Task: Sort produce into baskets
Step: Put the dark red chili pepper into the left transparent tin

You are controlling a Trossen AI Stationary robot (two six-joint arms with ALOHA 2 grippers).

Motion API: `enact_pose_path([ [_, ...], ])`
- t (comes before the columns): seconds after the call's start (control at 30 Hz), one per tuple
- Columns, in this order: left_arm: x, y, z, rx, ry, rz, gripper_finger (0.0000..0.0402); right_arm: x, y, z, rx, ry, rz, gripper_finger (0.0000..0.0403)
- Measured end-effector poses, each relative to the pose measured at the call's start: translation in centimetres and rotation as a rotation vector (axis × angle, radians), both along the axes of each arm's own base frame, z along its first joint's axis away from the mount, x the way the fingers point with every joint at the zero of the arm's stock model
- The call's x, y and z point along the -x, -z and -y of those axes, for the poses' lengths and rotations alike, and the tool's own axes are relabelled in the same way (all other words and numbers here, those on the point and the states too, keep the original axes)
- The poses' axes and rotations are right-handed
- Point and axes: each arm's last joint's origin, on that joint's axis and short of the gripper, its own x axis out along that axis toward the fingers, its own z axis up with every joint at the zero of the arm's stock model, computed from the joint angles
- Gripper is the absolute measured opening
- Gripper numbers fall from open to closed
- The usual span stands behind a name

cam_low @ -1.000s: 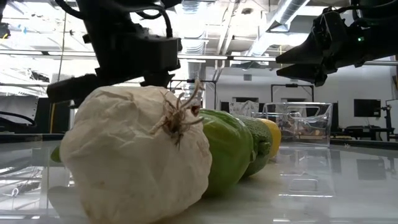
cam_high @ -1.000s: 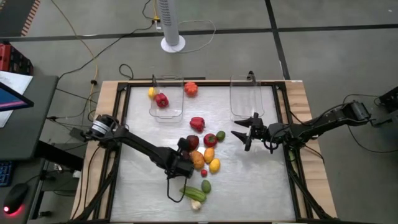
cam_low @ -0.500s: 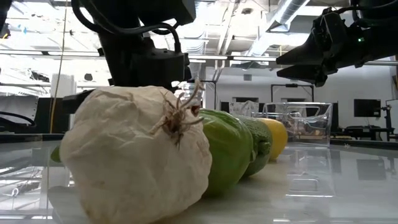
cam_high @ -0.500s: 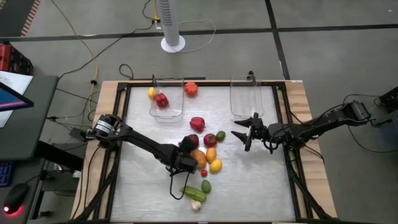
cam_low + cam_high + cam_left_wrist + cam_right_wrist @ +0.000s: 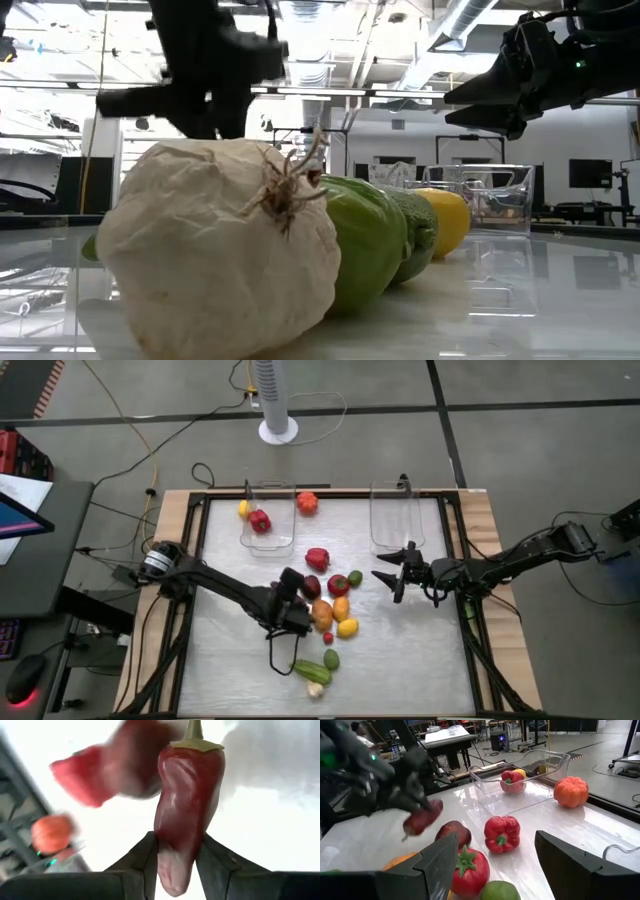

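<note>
My left gripper (image 5: pixel 177 842) is shut on a dark red chili pepper (image 5: pixel 185 795) and hangs over the produce pile (image 5: pixel 330 615) at mid-table; the right wrist view shows that pepper (image 5: pixel 422 818) in the air. My right gripper (image 5: pixel 387 577) hovers open and empty just right of the pile. Two clear baskets stand at the far edge. The left basket (image 5: pixel 268 538) holds a yellow piece and a red pepper (image 5: pixel 260 521). The right basket (image 5: pixel 394 520) shows nothing inside. An orange pumpkin (image 5: pixel 307 503) rests on the table between them. My left gripper pinches the chili's pointed lower half (image 5: pixel 172 862) between its two fingers. The pepper runs along the fingers, with its green stem end (image 5: pixel 194 732) away from them. It hangs tilted below the gripper, lifted clear of the table.
On the table lie a red bell pepper (image 5: pixel 317 558), a maroon fruit (image 5: pixel 311 587), a tomato (image 5: pixel 338 584), a lime (image 5: pixel 355 578), orange and yellow pieces, green pieces (image 5: pixel 312 671) and a whitish garlic (image 5: pixel 220 250) nearest the front edge. Bare table lies left and right of the pile.
My left gripper has shut on the dark red chili pepper, then risen with it and moved slightly toward the table's far edge. The pepper has been lifted clear of the pile.
</note>
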Motion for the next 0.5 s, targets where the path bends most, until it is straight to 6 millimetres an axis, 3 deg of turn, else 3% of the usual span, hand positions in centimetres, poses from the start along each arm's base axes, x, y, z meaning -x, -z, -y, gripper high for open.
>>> enact_pose_path([
  [0.27, 3.2, -6.5, -3.0, -0.166, -0.144, 0.263, 0.0102, 0.0, 0.0, 0.0, 0.0, 0.0, -0.001, 0.0292],
  [0.4, 5.1, -8.4, -5.8, -0.24, -0.301, 0.416, 0.0102, 0.0, 0.0, 0.0, 0.0, 0.0, 0.002, 0.0292],
  [0.5, 6.3, -8.7, -8.3, -0.235, -0.412, 0.469, 0.0103, 0.0, 0.0, 0.0, 0.0, 0.0, 0.002, 0.0292],
])
